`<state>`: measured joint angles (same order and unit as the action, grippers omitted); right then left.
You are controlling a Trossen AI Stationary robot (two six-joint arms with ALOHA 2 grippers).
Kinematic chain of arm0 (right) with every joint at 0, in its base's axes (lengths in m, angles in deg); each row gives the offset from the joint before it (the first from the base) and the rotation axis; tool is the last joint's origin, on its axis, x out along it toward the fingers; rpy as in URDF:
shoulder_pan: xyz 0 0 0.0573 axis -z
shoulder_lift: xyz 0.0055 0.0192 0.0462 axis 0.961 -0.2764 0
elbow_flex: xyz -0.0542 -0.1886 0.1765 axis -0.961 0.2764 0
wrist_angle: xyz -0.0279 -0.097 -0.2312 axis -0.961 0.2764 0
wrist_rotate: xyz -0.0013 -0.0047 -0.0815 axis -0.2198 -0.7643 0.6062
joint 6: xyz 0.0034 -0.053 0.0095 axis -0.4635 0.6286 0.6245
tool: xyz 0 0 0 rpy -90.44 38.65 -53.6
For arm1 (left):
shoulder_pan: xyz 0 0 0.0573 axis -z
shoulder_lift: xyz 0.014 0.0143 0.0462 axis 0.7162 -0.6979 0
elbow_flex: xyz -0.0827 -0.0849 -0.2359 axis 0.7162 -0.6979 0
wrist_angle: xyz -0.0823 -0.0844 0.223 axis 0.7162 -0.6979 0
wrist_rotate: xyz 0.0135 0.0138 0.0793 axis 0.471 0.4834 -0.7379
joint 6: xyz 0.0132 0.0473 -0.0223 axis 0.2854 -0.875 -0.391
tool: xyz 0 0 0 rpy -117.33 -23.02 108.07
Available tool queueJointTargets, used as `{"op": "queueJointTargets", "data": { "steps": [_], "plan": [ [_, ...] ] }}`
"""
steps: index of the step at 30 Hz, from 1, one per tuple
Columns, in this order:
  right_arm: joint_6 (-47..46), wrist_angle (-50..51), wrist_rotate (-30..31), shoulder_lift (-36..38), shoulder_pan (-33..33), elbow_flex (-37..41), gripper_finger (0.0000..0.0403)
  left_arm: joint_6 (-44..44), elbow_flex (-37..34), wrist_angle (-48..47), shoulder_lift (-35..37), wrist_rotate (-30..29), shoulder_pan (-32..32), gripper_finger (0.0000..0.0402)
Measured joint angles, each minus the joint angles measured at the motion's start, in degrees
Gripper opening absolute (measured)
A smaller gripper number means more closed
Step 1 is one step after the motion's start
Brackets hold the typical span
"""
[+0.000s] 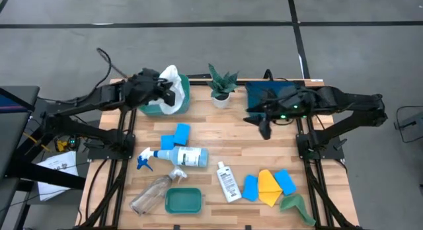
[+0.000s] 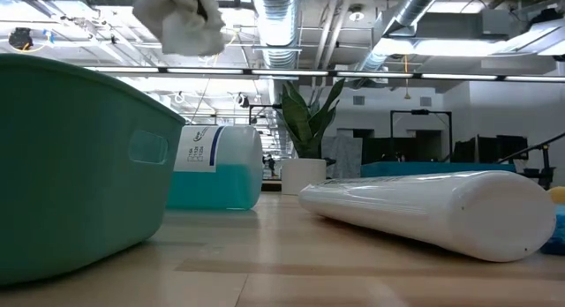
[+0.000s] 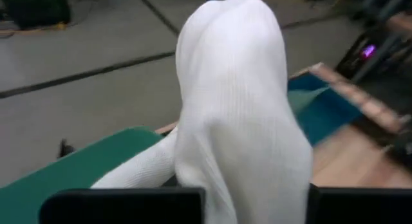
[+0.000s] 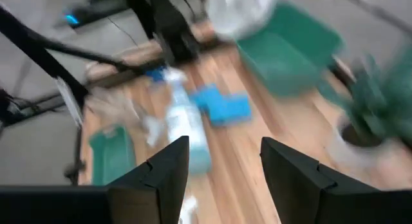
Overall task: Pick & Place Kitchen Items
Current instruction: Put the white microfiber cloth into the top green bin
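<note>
while i hang over the far green tub:
left gripper: my jaws clamped on the white cloth
right gripper: my fingers parted, empty, by the dark blue tray

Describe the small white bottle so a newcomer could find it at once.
Start at the wooden table and go to its near edge, just right of the small green tub. The small white bottle lies there on its side, left of the blue sponges. Unlike the two spray bottles, it is opaque white, has no trigger, and bears a printed label.
</note>
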<state>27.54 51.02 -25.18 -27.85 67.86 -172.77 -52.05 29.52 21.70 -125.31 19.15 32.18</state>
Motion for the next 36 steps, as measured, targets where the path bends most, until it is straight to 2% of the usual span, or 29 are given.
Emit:
{"op": "queueJointTargets", "data": {
  "steps": [6,14,22,30,36],
  "plan": [
    [-7.42,6.37,6.04,4.33,-3.36,-0.03,0.0185,-6.26,-0.02,-5.83,-5.58,5.36,-11.83,0.0018],
    [-14.15,10.43,13.82,6.80,-8.71,1.10,0.0185,-14.32,-0.03,-7.37,-13.86,11.13,-22.44,0.0018],
    [-15.68,13.21,15.68,6.77,-11.59,1.10,0.0185,-27.72,-0.03,-6.65,-22.05,14.74,-25.02,0.0020],
    [-16.11,13.19,15.72,6.77,-11.97,1.10,0.0185,-46.83,-0.03,-10.25,-26.63,13.78,-25.67,0.0020],
    [-17.36,13.19,15.72,6.77,-11.97,1.10,0.0185,-49.58,-0.03,-13.15,-29.01,13.17,-29.04,0.0020]
  ]
}}
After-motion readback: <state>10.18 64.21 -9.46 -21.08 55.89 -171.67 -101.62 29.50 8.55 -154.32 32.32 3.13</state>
